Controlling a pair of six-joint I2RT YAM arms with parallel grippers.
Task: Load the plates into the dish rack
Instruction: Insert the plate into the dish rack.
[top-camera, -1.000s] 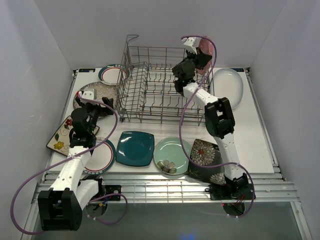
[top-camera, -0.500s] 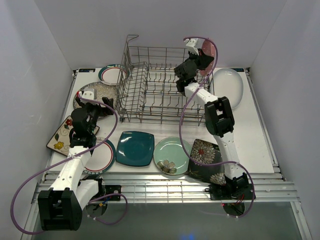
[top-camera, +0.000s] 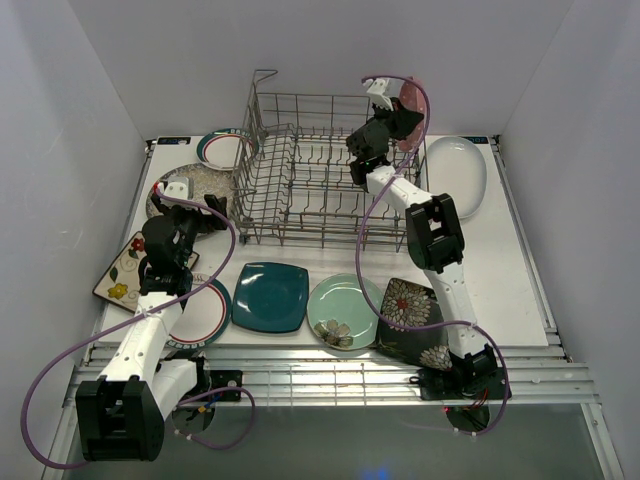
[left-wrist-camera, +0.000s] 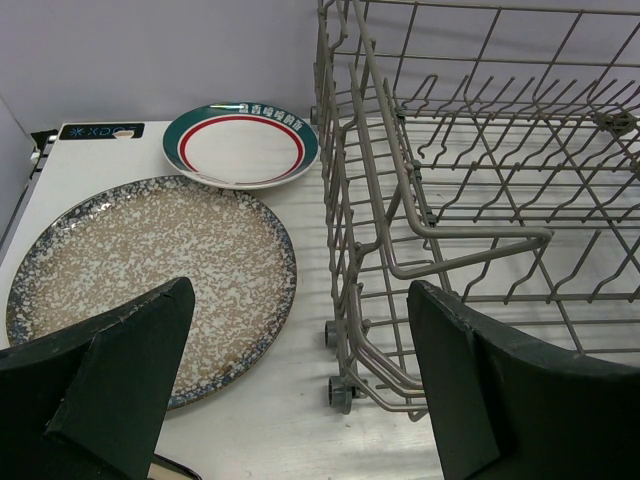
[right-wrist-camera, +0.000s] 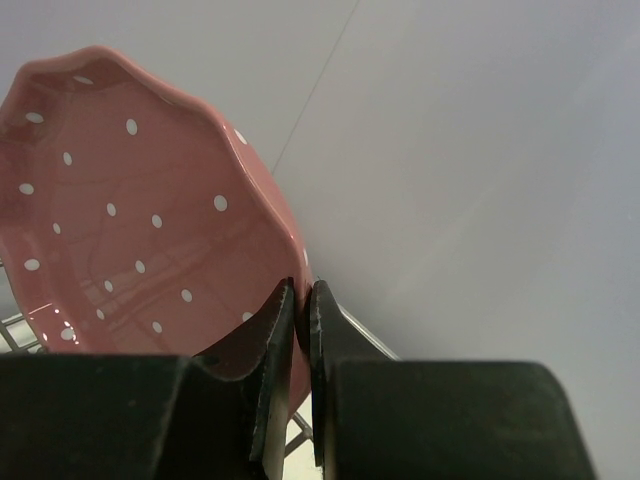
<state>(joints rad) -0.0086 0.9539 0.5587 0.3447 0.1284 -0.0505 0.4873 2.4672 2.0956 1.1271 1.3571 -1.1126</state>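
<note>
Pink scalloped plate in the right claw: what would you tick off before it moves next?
1. Right claw shut on the pink white-dotted scalloped plate's rim: ok.
2. Plate raised by the grey wire dish rack's far right corner: ok.
3. Rack tines free of plates: ok.
4. Plate edge lined up with a slot: cannot tell.
5. Left claw open, well away on the rack's other side: ok.

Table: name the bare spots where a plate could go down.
Widest bare patch: right side, between the white oval plate and the black floral plate. Crowded: the left edge beside the dish rack, and the front row.
</note>
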